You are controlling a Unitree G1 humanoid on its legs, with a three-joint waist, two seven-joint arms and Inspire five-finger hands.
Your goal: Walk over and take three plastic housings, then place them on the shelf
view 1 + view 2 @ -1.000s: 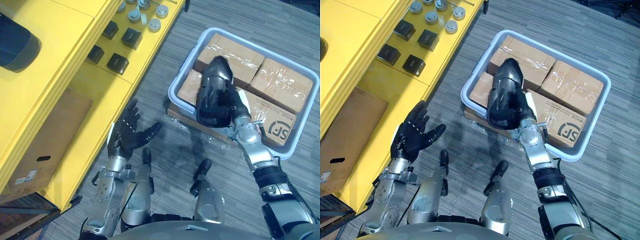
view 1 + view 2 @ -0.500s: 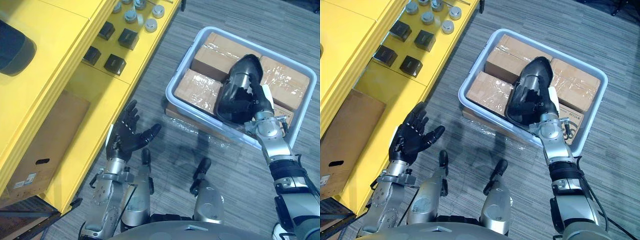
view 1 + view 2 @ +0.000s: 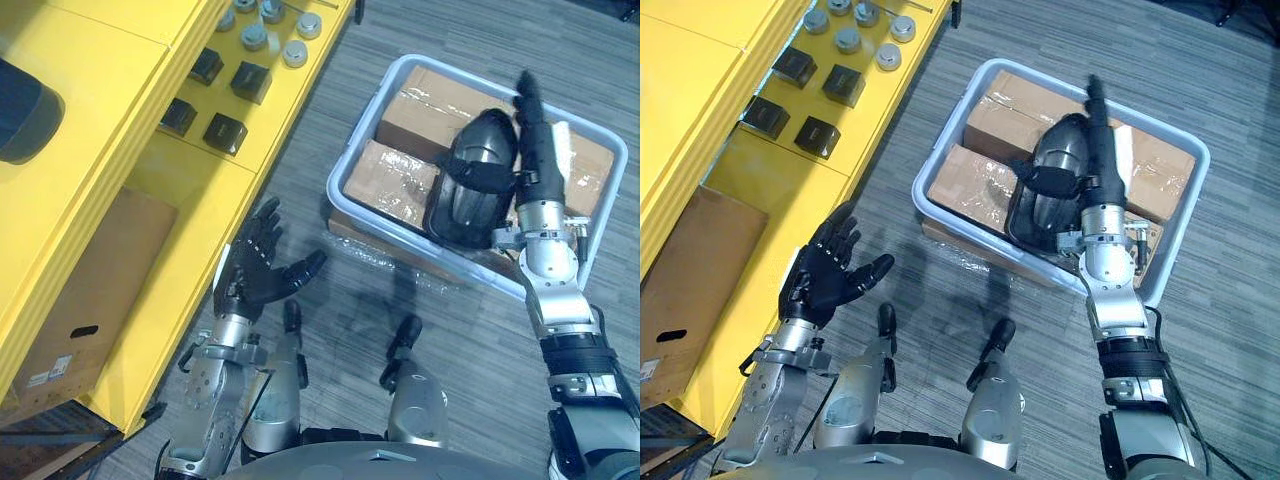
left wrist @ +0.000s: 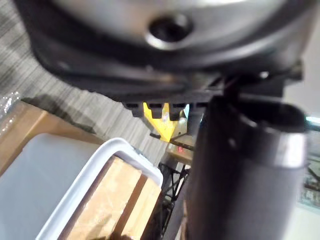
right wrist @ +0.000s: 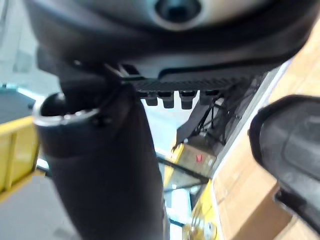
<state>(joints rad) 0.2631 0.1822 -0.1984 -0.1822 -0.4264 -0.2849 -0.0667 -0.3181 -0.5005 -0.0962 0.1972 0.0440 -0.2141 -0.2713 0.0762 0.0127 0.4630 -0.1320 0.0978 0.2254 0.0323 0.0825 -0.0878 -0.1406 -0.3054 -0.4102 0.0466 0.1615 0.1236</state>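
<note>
The black plastic housing [image 3: 468, 195] lies at about 2 o'clock in the head views. It rests on top of the brown cardboard boxes [image 3: 395, 185] inside a pale bin [image 3: 338, 188] on the floor. The right hand [image 3: 532, 140] is right beside it, along its right side. The fingers are held out straight and point away from the robot, so they are not wrapped round the housing. The thumb seems to lie across the shell. I think the hand is flat like this so it can slide along the smooth, round shell before it grabs. The left hand [image 3: 252, 275] waits at 8 to 9 o'clock, palm up, fingers spread and holding nothing, maybe ready to help carry. The yellow shelf [image 3: 110, 150] runs from 9 to 12 o'clock, with little black blocks [image 3: 222, 132] and silver round parts [image 3: 295, 52] on it. The housing has to end up on that shelf.
</note>
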